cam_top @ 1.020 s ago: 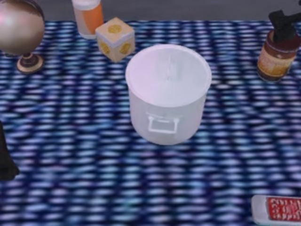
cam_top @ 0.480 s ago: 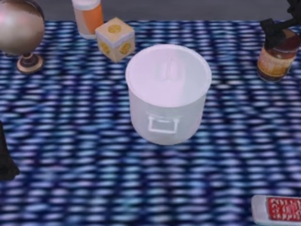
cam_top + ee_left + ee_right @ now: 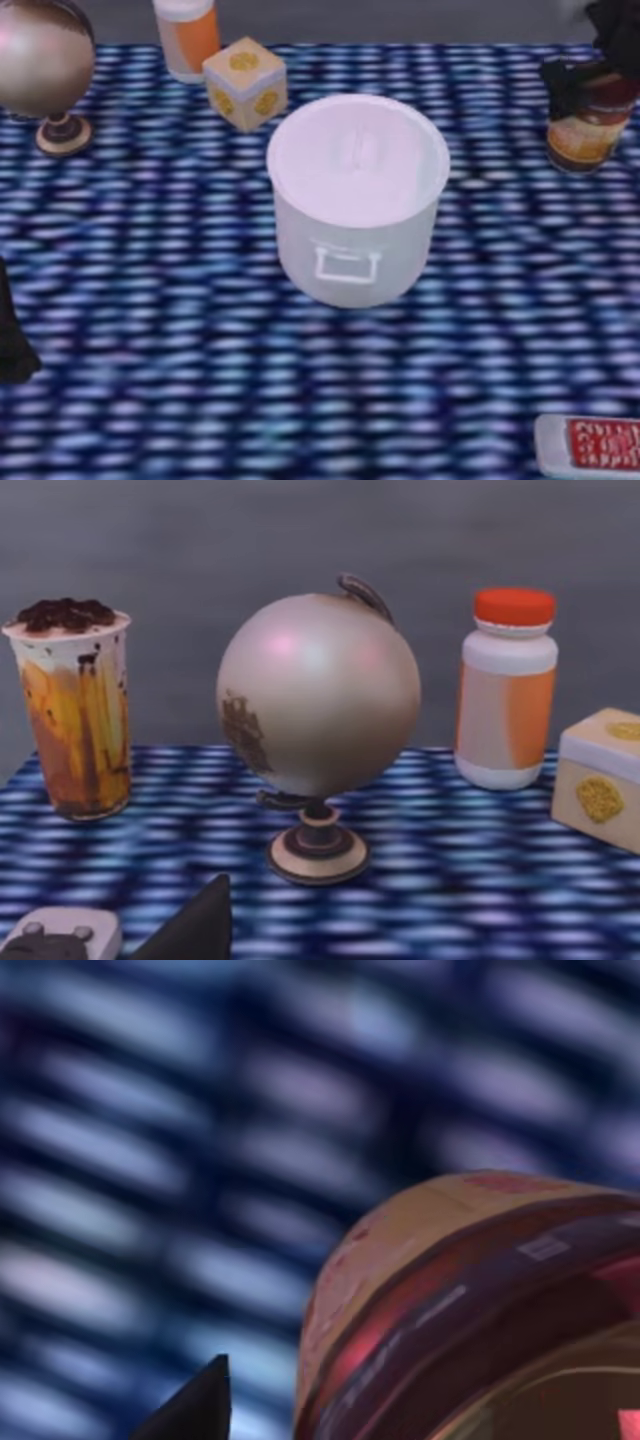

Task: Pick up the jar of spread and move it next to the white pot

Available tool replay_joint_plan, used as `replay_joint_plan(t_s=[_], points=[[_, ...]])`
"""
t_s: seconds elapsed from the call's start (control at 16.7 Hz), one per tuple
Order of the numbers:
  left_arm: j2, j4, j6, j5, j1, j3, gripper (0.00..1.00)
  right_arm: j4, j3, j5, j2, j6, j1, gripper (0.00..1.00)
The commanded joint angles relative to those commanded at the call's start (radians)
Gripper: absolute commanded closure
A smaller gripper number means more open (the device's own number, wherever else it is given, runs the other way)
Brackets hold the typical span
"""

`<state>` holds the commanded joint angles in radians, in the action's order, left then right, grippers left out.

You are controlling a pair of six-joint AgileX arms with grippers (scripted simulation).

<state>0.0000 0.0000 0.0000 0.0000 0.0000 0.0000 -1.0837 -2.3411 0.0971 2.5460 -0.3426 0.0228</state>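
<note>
The jar of spread (image 3: 580, 135) stands at the table's far right, brown with a yellow-tan label. My right gripper (image 3: 577, 84) is down over its dark lid, open. In the right wrist view the jar (image 3: 470, 1300) fills the near corner, with a gap between it and one dark fingertip (image 3: 205, 1400); the other finger is out of view. The white pot (image 3: 357, 200) stands mid-table, lid on, its handle facing the front edge. My left gripper (image 3: 12, 350) is parked at the left edge, open, one fingertip (image 3: 205, 920) showing.
A bronze globe (image 3: 40, 55), a white bottle with an orange label and a red-orange cap (image 3: 187, 35) and a tan cube (image 3: 245, 82) stand along the back left. A red-and-white box (image 3: 590, 445) lies at the front right corner. A drink cup (image 3: 75, 710) stands beside the globe.
My right gripper has come down and shifted left onto the jar's top, now hiding the lid. The jar, the pot and the left arm have not moved.
</note>
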Motion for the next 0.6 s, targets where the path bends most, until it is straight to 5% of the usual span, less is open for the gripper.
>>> replay_joint_plan(t_s=[0.3, 0.6], points=[[0.0, 0.0, 0.0, 0.0, 0.0, 0.0, 0.0, 0.024, 0.009, -0.001, 0.015, 0.002, 0.002, 0.0], [0.0, 0.0, 0.0, 0.0, 0.0, 0.0, 0.0, 0.024, 0.009, -0.001, 0.015, 0.002, 0.002, 0.38]])
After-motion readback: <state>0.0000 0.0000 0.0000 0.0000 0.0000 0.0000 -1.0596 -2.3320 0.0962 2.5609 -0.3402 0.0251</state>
